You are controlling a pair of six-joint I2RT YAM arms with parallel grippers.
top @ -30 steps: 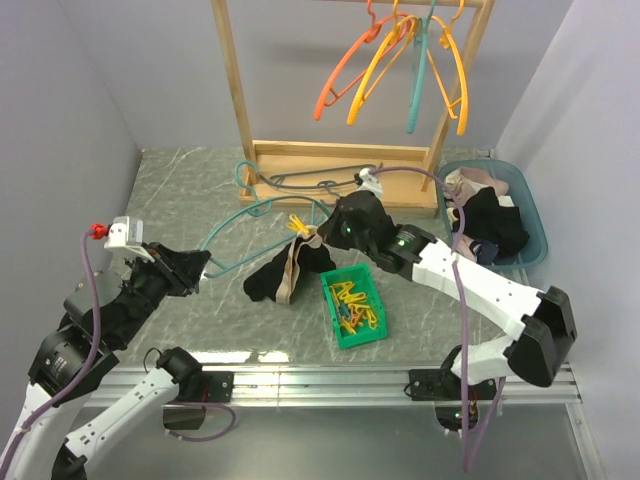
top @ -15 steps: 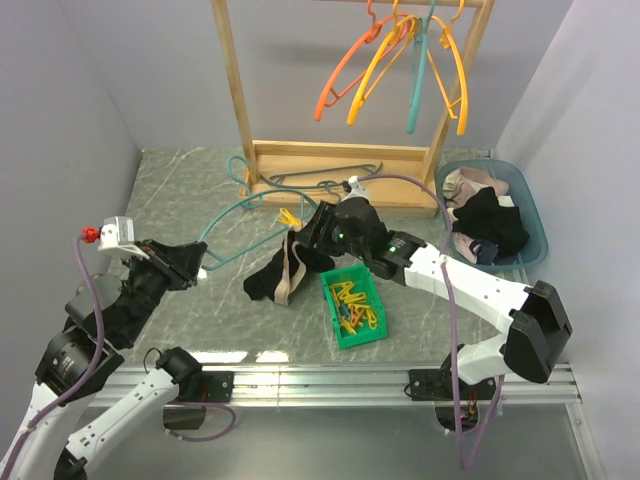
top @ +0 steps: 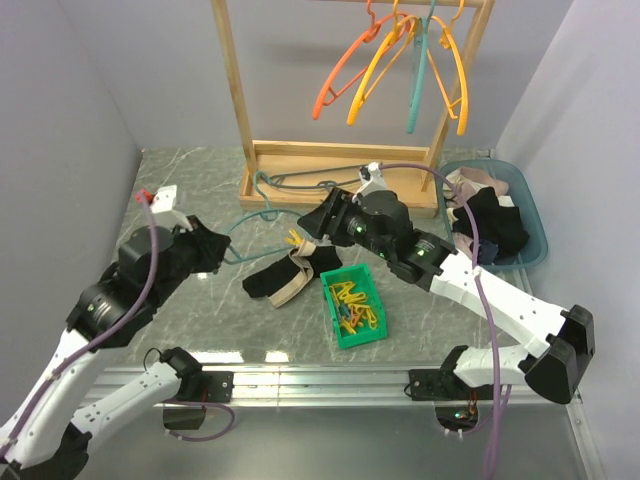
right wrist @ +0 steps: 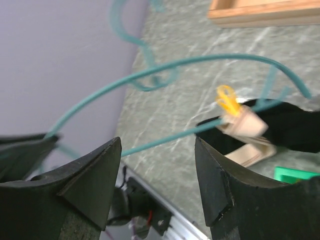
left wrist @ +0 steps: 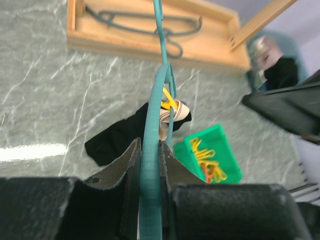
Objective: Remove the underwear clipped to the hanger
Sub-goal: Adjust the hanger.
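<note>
From above the near edge my top camera looks down; left wrist faces the far edge, right wrist leftward, both close on the hanger (left wrist: 150, 150).

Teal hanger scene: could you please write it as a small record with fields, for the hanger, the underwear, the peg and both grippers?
left gripper: shut on the hanger
right gripper: open, aimed at the peg, not touching it
hanger: teal, its far part by the right gripper
peg: yellow, clips the underwear to the hanger
underwear: black and beige, mostly lying on the table
</note>
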